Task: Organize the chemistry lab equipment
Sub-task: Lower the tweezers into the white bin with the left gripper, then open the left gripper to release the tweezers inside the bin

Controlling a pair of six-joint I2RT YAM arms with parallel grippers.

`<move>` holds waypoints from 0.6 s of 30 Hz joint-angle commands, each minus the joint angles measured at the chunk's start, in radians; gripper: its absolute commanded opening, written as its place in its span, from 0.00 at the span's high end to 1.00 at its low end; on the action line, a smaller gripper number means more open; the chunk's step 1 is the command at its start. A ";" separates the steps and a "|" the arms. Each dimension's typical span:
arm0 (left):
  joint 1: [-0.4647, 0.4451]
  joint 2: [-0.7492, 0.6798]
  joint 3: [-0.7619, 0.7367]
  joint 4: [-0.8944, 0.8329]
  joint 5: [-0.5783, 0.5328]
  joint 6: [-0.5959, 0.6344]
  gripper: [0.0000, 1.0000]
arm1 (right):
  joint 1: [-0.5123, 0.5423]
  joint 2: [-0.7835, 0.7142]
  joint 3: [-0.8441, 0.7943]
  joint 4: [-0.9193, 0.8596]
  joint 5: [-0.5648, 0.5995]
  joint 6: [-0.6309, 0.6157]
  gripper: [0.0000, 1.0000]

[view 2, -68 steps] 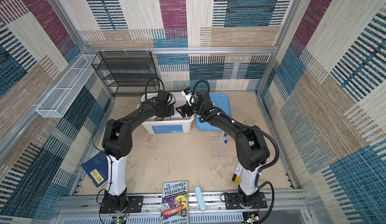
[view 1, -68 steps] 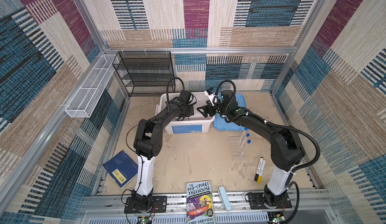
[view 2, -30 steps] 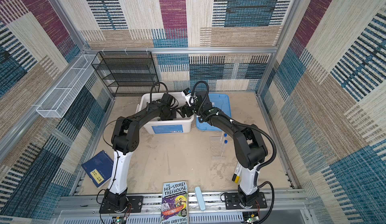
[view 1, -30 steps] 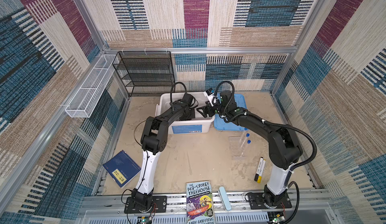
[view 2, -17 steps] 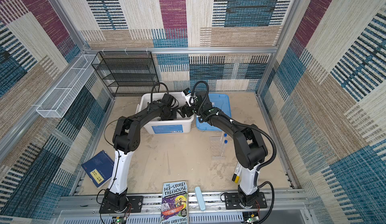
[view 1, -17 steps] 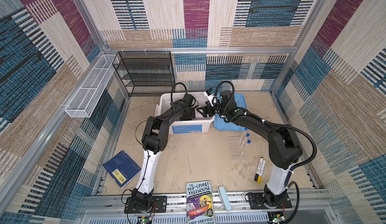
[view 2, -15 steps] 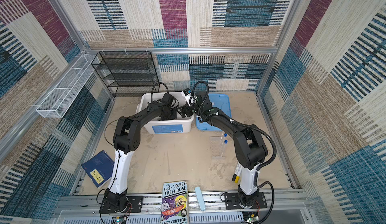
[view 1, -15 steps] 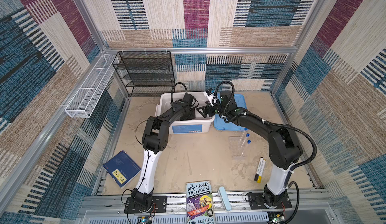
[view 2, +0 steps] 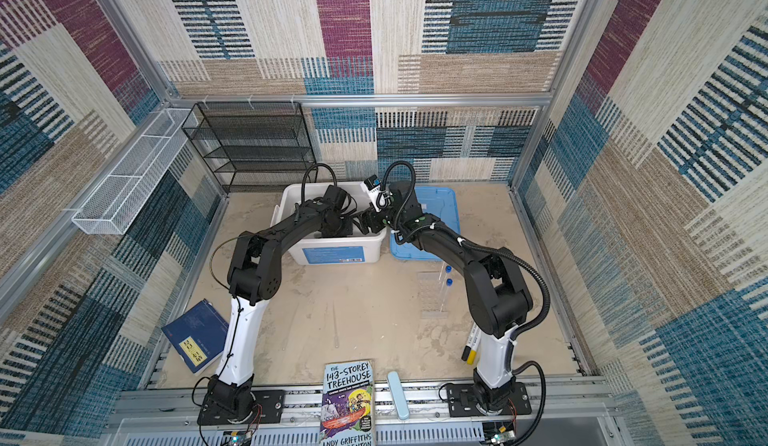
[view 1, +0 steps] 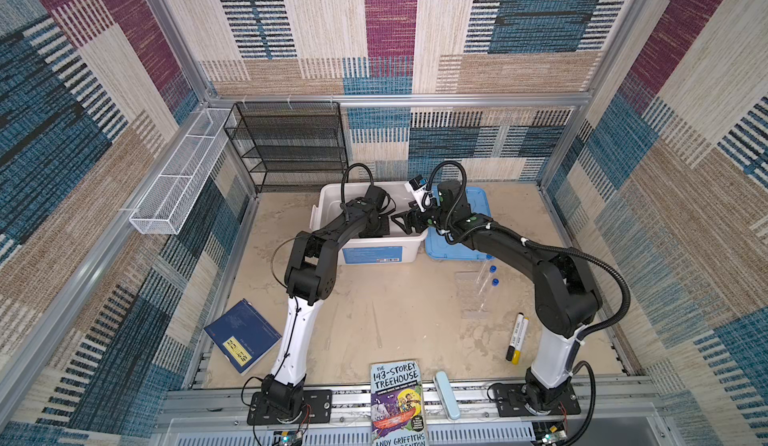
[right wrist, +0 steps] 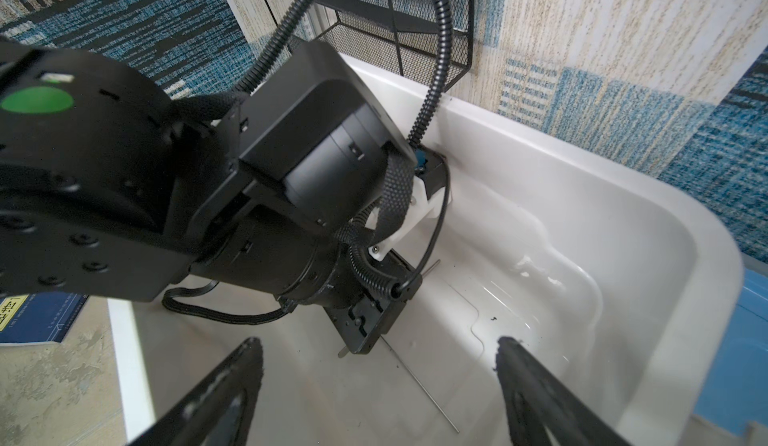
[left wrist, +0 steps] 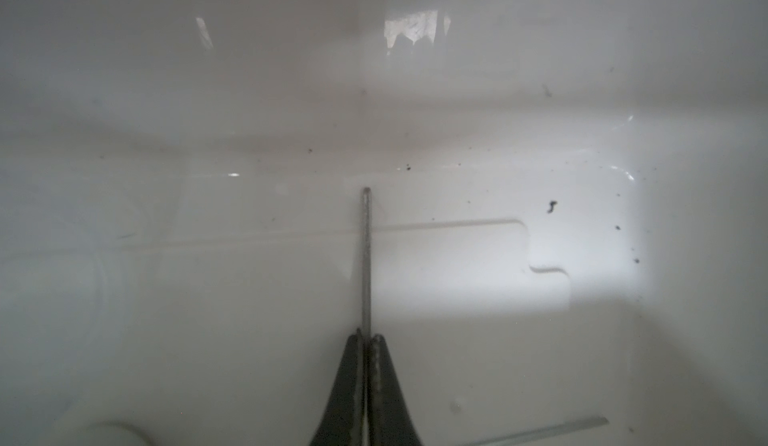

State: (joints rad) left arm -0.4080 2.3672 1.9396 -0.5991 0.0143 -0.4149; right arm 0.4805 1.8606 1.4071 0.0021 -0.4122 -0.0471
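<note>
Deep in the white bin (view 1: pixel 328 198), the left tool (left wrist: pixel 365 338) is clenched on one end of a thin grey stick (left wrist: pixel 365 257), whose length points straight ahead from the tips. The right tool (right wrist: pixel 378 340) gapes wide above the bin.

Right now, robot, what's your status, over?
Left gripper shut on thin rod, low inside white bin. Right gripper open above same bin. Left arm sits right before it.

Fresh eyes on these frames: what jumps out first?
Both arms meet over the white bin at the back of the table. Inside it, the left gripper is shut on a thin rod, while the right gripper hangs open close by.
</note>
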 commanded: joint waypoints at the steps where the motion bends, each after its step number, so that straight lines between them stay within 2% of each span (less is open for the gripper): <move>1: 0.000 0.015 -0.007 -0.054 0.009 0.015 0.89 | -0.001 0.000 0.007 0.023 -0.006 -0.006 0.11; 6: 0.001 0.020 -0.005 -0.057 0.015 0.012 0.89 | -0.001 0.000 0.006 0.022 -0.004 -0.007 0.11; 9: 0.000 0.015 -0.008 -0.056 0.014 0.010 0.84 | -0.001 -0.003 0.003 0.021 0.000 -0.008 0.11; 18: 0.000 -0.011 -0.017 -0.062 0.001 0.011 0.83 | -0.001 -0.009 0.000 0.021 -0.001 -0.007 0.11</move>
State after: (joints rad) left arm -0.4080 2.3592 1.9305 -0.5949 0.0246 -0.4152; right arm 0.4801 1.8603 1.4071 0.0021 -0.4118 -0.0471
